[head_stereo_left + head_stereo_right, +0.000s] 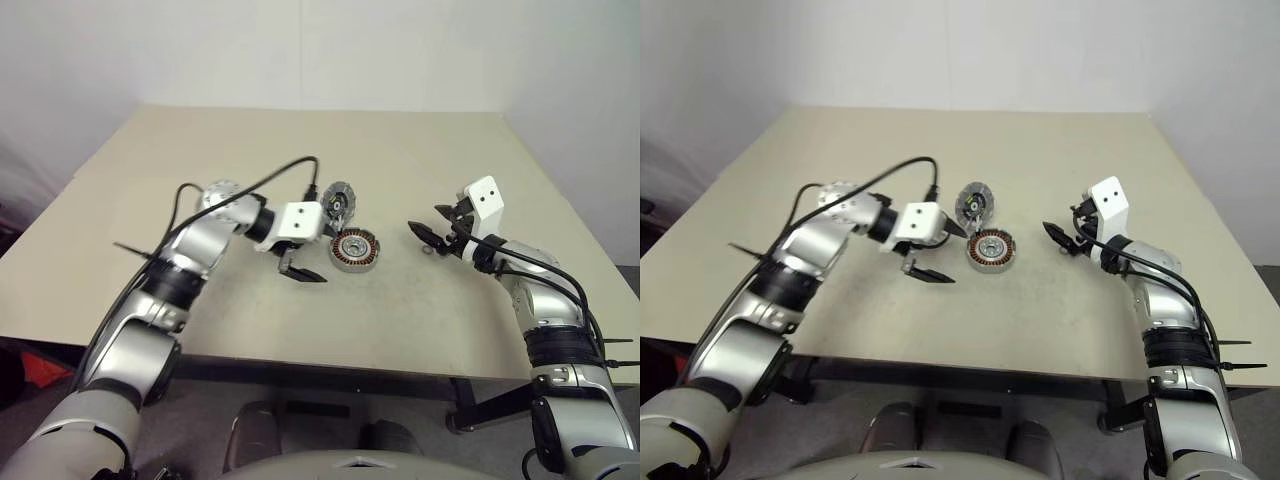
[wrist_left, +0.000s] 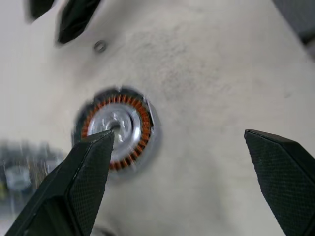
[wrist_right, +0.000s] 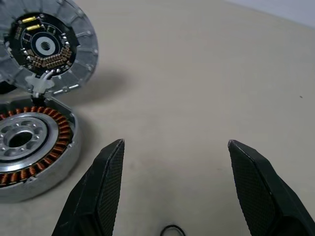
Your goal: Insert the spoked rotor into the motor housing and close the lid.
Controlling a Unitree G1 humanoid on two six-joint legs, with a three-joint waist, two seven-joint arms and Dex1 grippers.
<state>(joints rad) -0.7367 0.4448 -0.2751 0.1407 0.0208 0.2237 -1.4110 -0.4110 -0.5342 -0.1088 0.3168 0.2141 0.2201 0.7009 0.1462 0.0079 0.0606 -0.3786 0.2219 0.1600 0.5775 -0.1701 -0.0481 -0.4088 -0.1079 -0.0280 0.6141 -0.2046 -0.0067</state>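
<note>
My left gripper (image 1: 302, 268) hangs wide open and empty just beside the housing (image 1: 356, 250), on its left, fingers angled down toward the table (image 1: 420, 320). My right gripper (image 1: 432, 238) is also spread well apart and holds nothing; it sits near the housing on the other side. A tiny ring (image 3: 171, 230) lies on the table just in front of its fingers.

The housing rests flat near the table's middle, its copper windings showing around a silver centre. The lid (image 3: 47, 46) stands tilted up behind it, joined at the edge, circuit side showing. I cannot pick out a loose rotor anywhere on the table, so I cannot say from here whether it is already seated in the housing.

Risks as I judge them: the left fingers are close enough that a careless sweep could knock the housing or slap the lid shut askew. Closing the lid with nothing to steady the base could slide the whole body across the table. The right fingers could flick the ring away.

The table is plain beige, matte and faintly scuffed. Behind it stand bare white walls.
</note>
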